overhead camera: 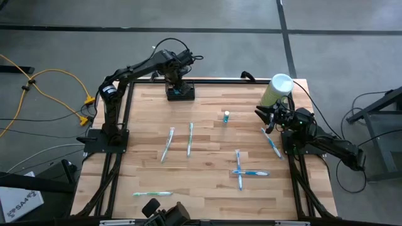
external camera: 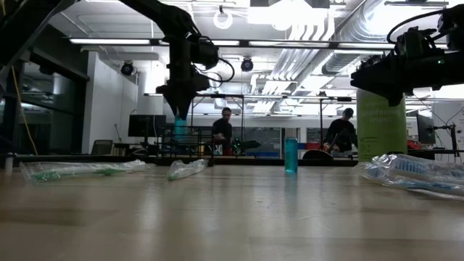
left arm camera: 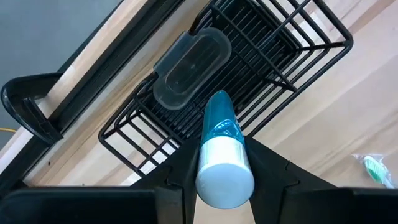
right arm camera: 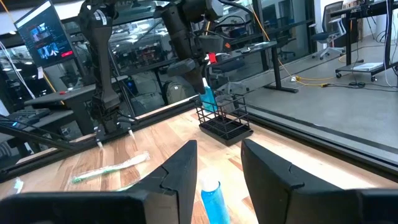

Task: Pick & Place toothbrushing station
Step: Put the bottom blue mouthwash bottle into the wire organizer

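We see the left gripper poised at the far edge of the table, directly over the black wire caddy that serves as the toothbrushing station. Its fingers are closed on a blue tube with a white cap, held upright with the cap end toward the wrist and the blue end pointing down into the caddy (the left wrist view looks straight along it). Inside the caddy, beside the tube's tip, lies a clear plastic insert. From table height, the blue tube shows under the gripper, just above the caddy's wire frame.

The right gripper hangs above the far right part of the table, just near of the pale green cylinder with a white lid. Its fingers stand apart with nothing between them; a small blue bottle stands on the wood to its left, well apart from the caddy.

Bagged toothbrushes are scattered over the table: two side by side in the middle, two crossed toward the right, one near the right gripper, and one at the near left edge.

Two people stand in the room beyond the table.
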### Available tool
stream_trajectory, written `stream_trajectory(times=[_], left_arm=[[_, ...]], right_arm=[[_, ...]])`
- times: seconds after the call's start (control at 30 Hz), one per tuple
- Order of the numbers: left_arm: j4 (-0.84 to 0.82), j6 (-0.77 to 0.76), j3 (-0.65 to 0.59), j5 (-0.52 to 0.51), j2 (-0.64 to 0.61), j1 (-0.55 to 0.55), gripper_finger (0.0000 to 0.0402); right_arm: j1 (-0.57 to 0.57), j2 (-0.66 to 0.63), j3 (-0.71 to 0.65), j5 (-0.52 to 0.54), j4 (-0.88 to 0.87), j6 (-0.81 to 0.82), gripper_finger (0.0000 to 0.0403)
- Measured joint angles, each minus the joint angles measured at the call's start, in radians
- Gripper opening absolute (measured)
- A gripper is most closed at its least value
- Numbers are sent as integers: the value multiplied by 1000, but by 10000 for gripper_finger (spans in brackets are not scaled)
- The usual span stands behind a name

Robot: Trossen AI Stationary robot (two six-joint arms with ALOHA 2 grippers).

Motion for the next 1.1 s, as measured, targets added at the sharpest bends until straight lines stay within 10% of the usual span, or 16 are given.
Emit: stream_trajectory(times=[1.1], left_arm=[[24,75,-8,31,69,27,97]], right_arm=[[0,0,0,0,0,0,117]])
